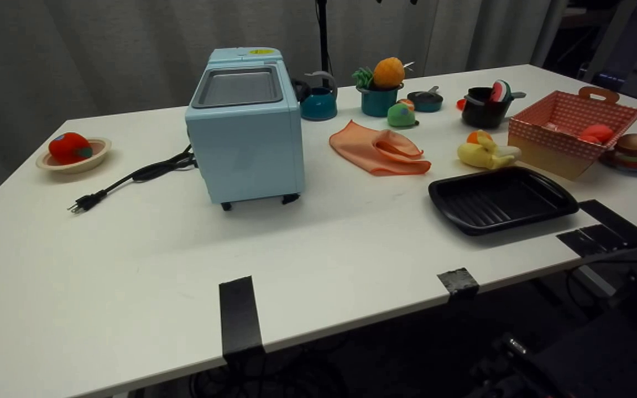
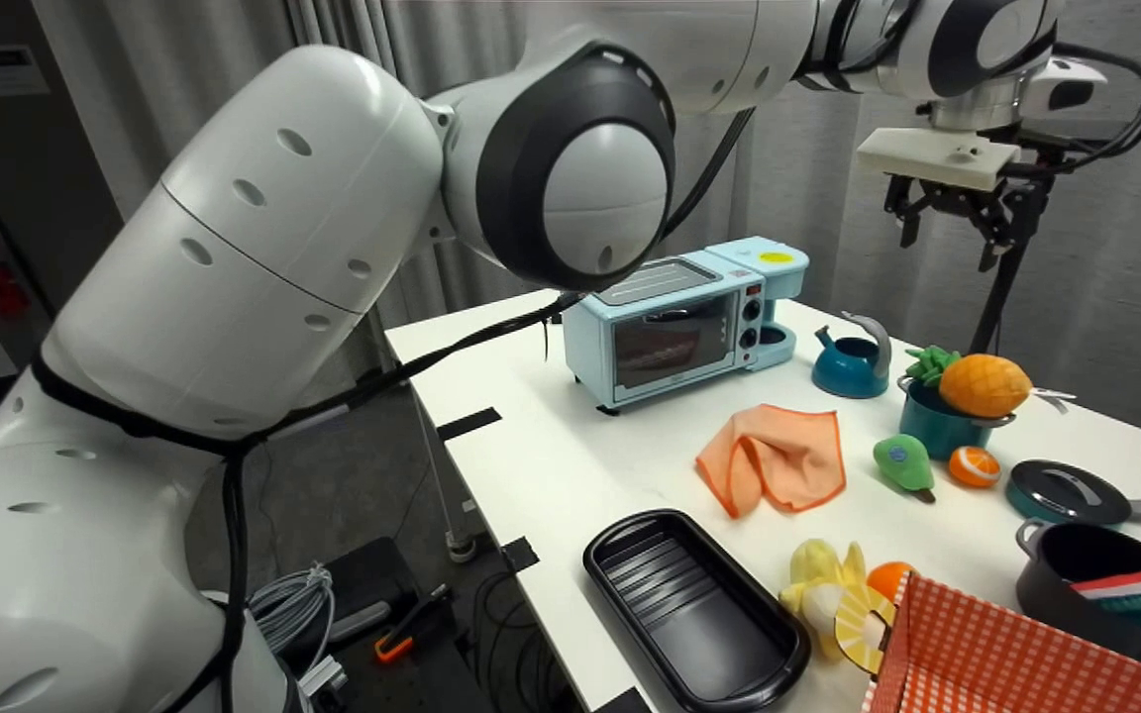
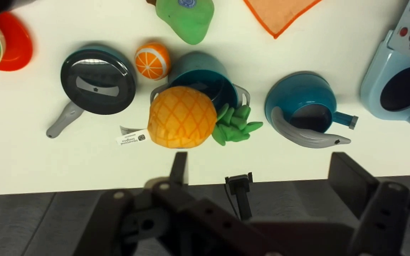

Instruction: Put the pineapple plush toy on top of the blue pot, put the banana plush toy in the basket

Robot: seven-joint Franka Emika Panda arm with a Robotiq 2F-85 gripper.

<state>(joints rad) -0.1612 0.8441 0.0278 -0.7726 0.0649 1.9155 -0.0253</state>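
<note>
Wrist view: pan (image 3: 98, 80) and kettle (image 3: 295, 94) flank the blue pot (image 3: 202, 64), hand (image 3: 258, 170) spread wide.

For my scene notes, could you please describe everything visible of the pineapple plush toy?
The pineapple plush toy is rounded and orange-yellow with darker diamond lines, and looks like stuffed fabric. A green leafy top sprouts from one end; a printed white tag sticks out at the other. It lies on its side on the blue pot, covering part of the opening. The open gripper is apart from it.
</note>
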